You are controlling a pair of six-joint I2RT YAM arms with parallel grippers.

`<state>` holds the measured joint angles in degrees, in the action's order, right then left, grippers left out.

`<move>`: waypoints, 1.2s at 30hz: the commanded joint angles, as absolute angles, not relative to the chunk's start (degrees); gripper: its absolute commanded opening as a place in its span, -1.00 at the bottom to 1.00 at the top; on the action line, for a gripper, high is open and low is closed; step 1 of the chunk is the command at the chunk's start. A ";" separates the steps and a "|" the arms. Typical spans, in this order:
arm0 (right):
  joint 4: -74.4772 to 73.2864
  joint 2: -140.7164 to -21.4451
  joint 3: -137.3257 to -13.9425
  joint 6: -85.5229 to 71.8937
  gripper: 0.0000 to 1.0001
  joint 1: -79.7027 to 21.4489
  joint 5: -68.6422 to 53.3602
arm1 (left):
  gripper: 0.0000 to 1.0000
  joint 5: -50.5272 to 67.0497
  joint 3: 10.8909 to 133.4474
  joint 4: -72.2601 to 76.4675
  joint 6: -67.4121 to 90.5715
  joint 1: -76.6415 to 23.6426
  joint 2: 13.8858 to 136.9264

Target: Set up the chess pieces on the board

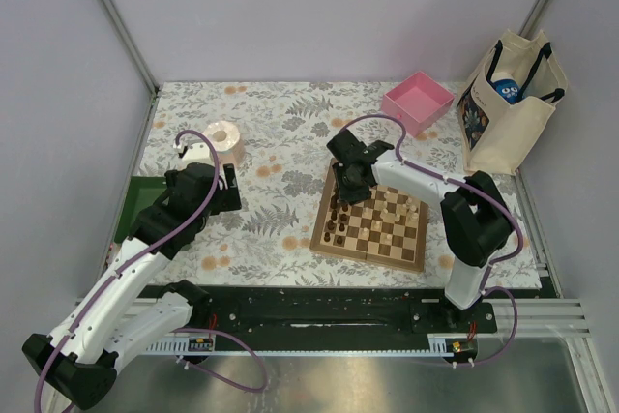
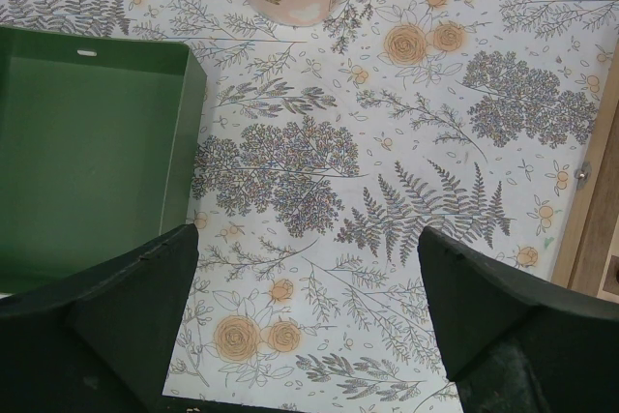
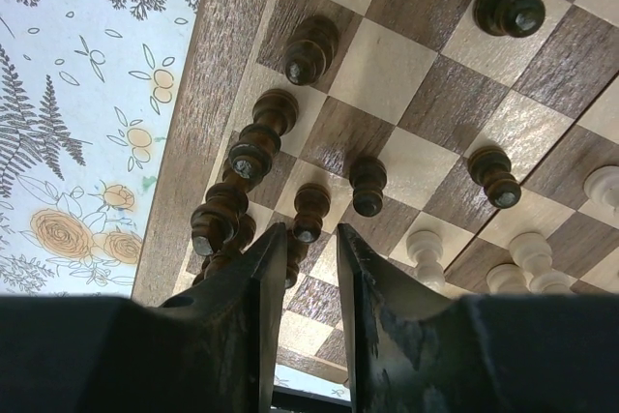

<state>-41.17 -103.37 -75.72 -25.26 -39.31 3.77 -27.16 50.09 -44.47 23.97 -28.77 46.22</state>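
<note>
Student: Position of the right tool (image 3: pixel 309 231)?

Tutor: Low over the board (image 3: pixel 208 94), at the edge where the dark pieces (image 3: pixel 261 137) crowd in two rough rows. Its jaws are narrowly parted. One dark piece stands in the gap against one finger and does not appear to be clamped. The pale pieces (image 3: pixel 426 249) stand further in, toward the opposite side. The board lies on the table (image 2: pixel 406 142) in front of the right arm.

Student: Principal hazard?

Tutor: Contact with neighbours. The fingers are flanked closely by several tall, slender pieces. Any sideways drift while the tool is this low would probably tip one, and a falling piece could knock over the next in the row.

Student: Secondary hazard?

Tutor: The piece in the gap may lean on the finger beside it. If so, it could be dragged off its square or toppled as the finger moves away. A piece falling at this edge could also roll over the border onto the table.

Student: And the left tool (image 2: pixel 305 336)?

Tutor: Spread wide and holding nothing, it hangs above the table beside a green tray (image 2: pixel 87 142), well apart from the board. It poses little risk where it is.
</note>
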 commanded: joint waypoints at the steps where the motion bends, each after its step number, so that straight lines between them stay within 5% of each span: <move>1: -41.04 -98.36 -77.96 -24.08 -0.26 -38.94 5.53 | 0.98 -26.72 49.83 -43.68 23.64 -28.48 45.97; 22: -39.90 -102.65 -77.78 -25.66 -0.25 -37.09 8.61 | 0.98 -26.63 49.83 -43.68 23.64 -28.48 45.70; 36: -38.76 -102.75 -75.41 -24.96 -0.49 -36.74 8.00 | 0.98 -26.72 49.83 -43.59 23.64 -28.39 46.23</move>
